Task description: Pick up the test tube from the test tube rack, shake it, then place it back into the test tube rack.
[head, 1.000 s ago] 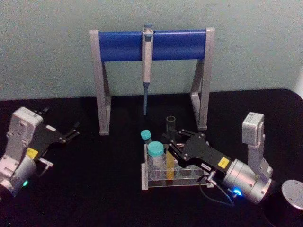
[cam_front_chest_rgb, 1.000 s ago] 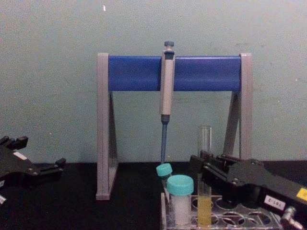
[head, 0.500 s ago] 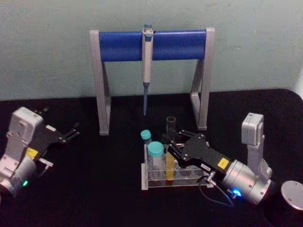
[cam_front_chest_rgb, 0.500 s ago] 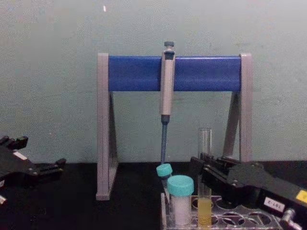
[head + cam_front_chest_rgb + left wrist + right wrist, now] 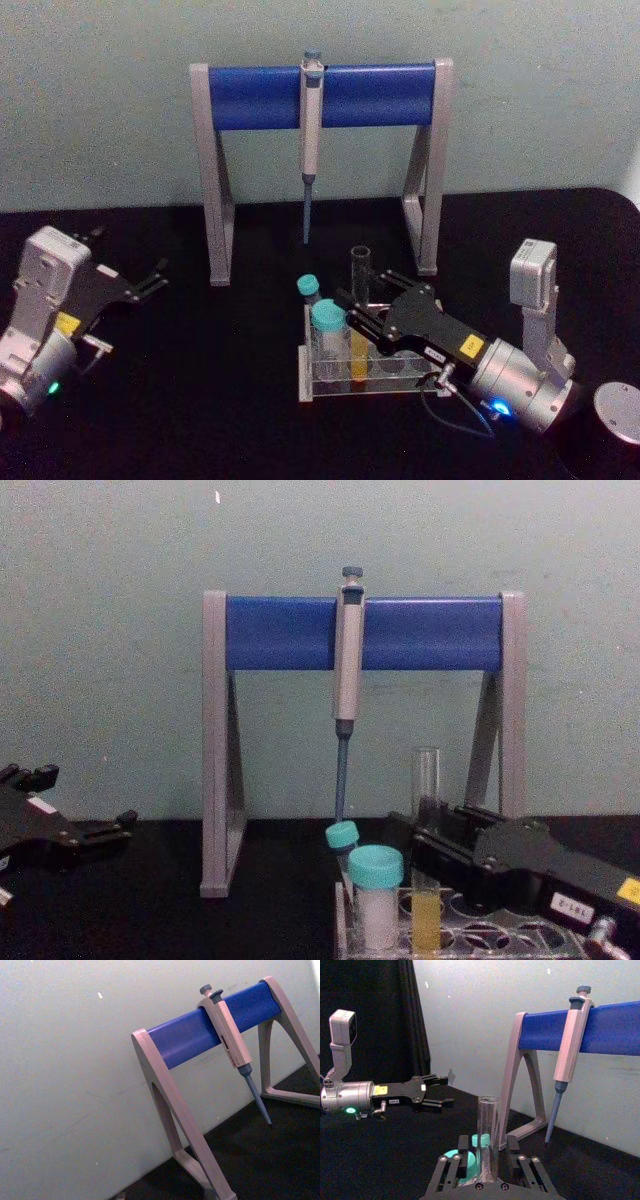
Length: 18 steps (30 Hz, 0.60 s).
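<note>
The test tube (image 5: 359, 270) is a tall clear glass tube with yellow liquid at its bottom. It stands upright in the test tube rack (image 5: 400, 384), a low clear plastic rack. My right gripper (image 5: 360, 303) reaches in from the right at the tube's mid-height. In the right wrist view the test tube (image 5: 488, 1130) stands between the fingers with small gaps on both sides, so my right gripper (image 5: 488, 1162) is open around it. In the chest view the test tube (image 5: 427, 780) rises above my right gripper (image 5: 430, 832). My left gripper (image 5: 157, 277) rests open at the far left.
Two teal-capped white tubes (image 5: 328, 320) stand in the rack's left end. Behind the rack is a grey-and-blue pipette stand (image 5: 260, 96) with a pipette (image 5: 311, 120) hanging from its bar. A grey round object (image 5: 620, 410) sits at the front right corner.
My right gripper has opened a little wider, so its fingers now reach past both sides of the tube. The tube stays in the rack. The left arm has not moved.
</note>
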Each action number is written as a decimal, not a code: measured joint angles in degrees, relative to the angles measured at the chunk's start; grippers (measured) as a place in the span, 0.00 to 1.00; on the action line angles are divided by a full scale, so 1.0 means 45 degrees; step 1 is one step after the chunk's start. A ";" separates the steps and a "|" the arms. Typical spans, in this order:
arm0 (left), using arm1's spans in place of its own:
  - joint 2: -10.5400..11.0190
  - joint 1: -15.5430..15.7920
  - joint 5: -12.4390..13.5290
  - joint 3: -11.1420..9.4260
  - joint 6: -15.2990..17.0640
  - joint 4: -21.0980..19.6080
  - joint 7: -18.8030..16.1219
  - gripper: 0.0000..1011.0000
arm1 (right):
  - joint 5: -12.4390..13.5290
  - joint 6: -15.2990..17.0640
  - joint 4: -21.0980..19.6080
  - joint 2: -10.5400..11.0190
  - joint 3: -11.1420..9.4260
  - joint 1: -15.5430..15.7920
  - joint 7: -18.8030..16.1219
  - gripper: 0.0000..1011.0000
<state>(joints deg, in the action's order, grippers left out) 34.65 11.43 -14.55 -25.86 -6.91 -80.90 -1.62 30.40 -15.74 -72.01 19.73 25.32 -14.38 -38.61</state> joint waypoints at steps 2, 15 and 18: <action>0.0000 0.0000 0.0000 0.0000 0.0000 -0.0001 0.0001 0.99 | 0.0001 0.0000 -0.0002 0.0000 -0.0001 0.0000 -0.0002 0.54; 0.0000 -0.0001 -0.0001 0.0001 0.0000 0.0000 0.0001 0.99 | 0.0012 -0.0004 -0.0009 0.0000 0.0000 -0.0003 -0.0012 0.90; 0.0000 0.0000 0.0000 0.0000 0.0000 -0.0001 0.0001 0.99 | 0.0015 -0.0005 -0.0009 0.0000 0.0000 -0.0002 -0.0013 0.99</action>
<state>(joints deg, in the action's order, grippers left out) 34.65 11.43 -14.55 -25.86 -6.91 -80.90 -1.62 30.47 -15.76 -72.05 19.73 25.32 -14.39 -38.67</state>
